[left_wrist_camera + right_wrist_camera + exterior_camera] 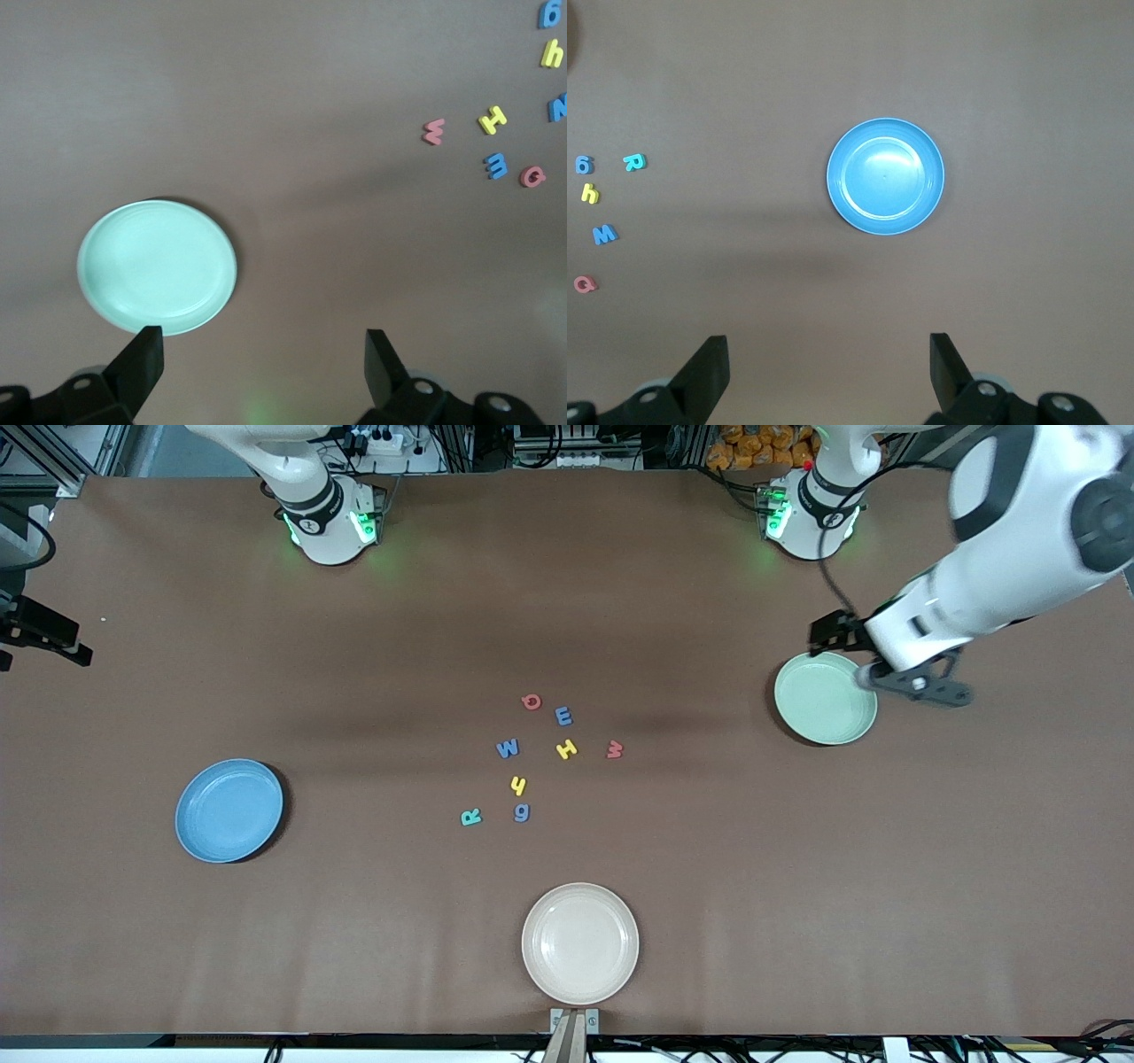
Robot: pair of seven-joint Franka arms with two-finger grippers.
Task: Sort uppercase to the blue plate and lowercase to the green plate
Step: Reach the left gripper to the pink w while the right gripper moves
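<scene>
Eight foam letters lie mid-table: red Q [531, 701], blue W [508, 748], yellow H [566, 748] and teal R [470, 817] are uppercase; blue E-shaped letter [563, 716], red w [615, 750], yellow y [518, 785] and blue g [522, 812] are lowercase. The blue plate [229, 810] lies toward the right arm's end, bare. The green plate [826, 698] lies toward the left arm's end, bare. My left gripper [917, 684] [264, 354] hangs open and empty over that plate's edge [158, 266]. My right gripper [828, 363] is open and empty, high beside the blue plate [886, 175]; the front view shows it at its left edge.
A cream plate [580, 942] sits near the table's front edge, nearer the camera than the letters. The brown table [797, 886] spreads wide around the plates. Both arm bases stand along the table's back edge.
</scene>
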